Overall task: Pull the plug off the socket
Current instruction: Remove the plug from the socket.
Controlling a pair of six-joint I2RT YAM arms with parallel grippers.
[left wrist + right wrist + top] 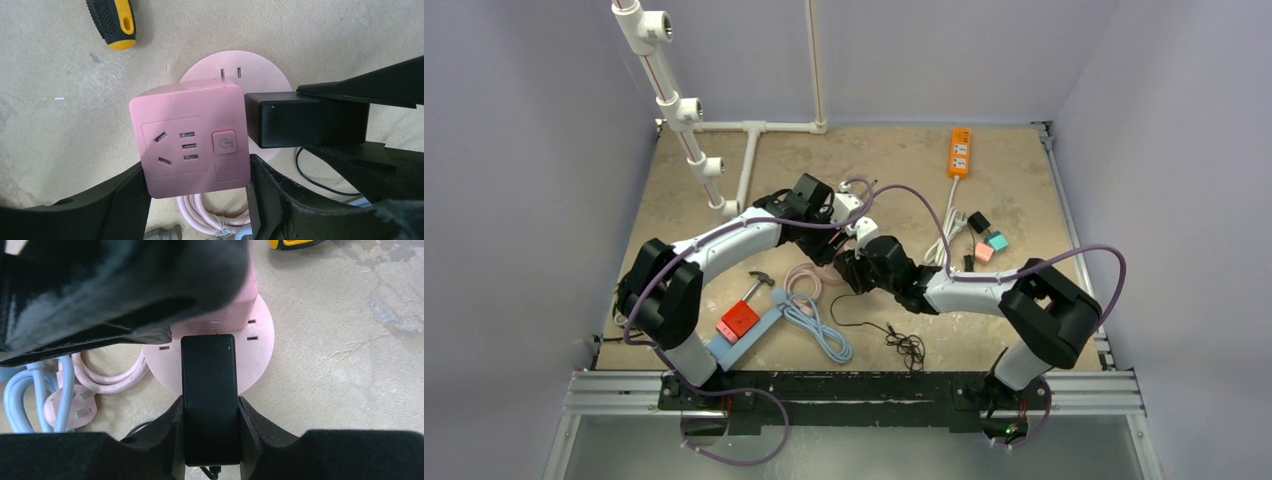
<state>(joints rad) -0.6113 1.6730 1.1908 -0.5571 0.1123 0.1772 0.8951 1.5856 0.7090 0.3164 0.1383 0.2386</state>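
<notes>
We see soft, even light from overhead in the top view: the desk [1024, 200] is bright, shadows beneath the arms are faint and short, and nothing glares. Both wrist views are well lit too. The pink socket cube [190, 140] and black plug [208, 380] are sharp. The fingers [115, 210] of the left end effector [197, 172] and those of the right end effector [210, 405] blur near the lens, their detail lost in black.

Left arm [734, 236] and right arm [969, 291], white shells, black joints, purple cables [1064, 258] looping alongside, black jaws
</notes>
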